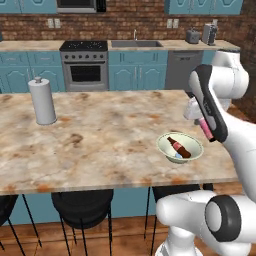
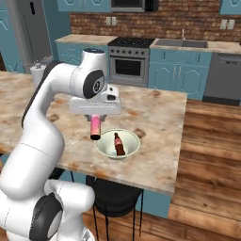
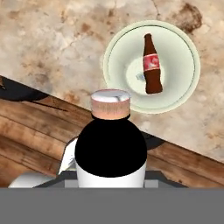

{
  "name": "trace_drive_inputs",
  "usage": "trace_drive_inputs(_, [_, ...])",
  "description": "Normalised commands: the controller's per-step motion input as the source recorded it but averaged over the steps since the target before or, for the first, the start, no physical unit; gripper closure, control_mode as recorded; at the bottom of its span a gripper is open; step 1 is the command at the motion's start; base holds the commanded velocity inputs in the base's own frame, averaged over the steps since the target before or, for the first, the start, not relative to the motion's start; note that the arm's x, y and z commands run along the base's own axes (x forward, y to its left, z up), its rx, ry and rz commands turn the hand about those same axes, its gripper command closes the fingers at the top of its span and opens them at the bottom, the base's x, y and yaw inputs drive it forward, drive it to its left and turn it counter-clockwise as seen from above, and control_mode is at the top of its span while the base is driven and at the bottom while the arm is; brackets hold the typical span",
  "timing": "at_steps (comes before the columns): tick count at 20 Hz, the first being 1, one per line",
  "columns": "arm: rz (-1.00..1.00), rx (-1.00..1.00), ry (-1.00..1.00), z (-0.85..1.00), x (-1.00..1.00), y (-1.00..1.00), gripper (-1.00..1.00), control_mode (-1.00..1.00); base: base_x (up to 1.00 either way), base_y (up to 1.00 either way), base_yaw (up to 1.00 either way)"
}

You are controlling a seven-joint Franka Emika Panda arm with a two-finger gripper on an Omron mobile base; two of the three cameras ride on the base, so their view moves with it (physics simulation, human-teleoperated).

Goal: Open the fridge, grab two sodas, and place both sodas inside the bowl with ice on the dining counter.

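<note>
My gripper is shut on the pink soda, which hangs below the hand over the dining counter, just left of the bowl with ice. In the left base view the pink soda sits just right of the bowl, half behind the forearm. The dark reddish-brown soda lies tilted inside the bowl. The hand view looks down past the held soda at the bowl's rim and the dark soda with a little ice beside it. The grey fridge stands far back left.
A white paper towel roll stands on the counter's left part. Black stools are tucked under the near edge. The counter's near edge and wooden floor lie right under the hand. Stove and teal cabinets line the back wall.
</note>
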Motion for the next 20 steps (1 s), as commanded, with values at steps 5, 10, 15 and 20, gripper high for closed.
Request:
trace_drive_inputs(5, [0.35, -0.15, 0.00, -0.49, -0.01, 0.15, 1.00, -1.00, 0.00, 0.00, 0.00])
trace_drive_inputs(10, [0.42, -0.05, 0.01, -0.30, 0.19, -0.13, 1.00, -1.00, 0.00, 0.00, 0.00])
trace_drive_inputs(15, [0.28, -0.01, 0.02, -0.23, 0.17, -0.07, 1.00, -1.00, 0.00, 0.00, 0.00])
trace_drive_inputs(20, [0.17, 0.00, 0.10, -0.21, 0.31, 0.00, 1.00, -1.00, 0.00, 0.00, 0.00])
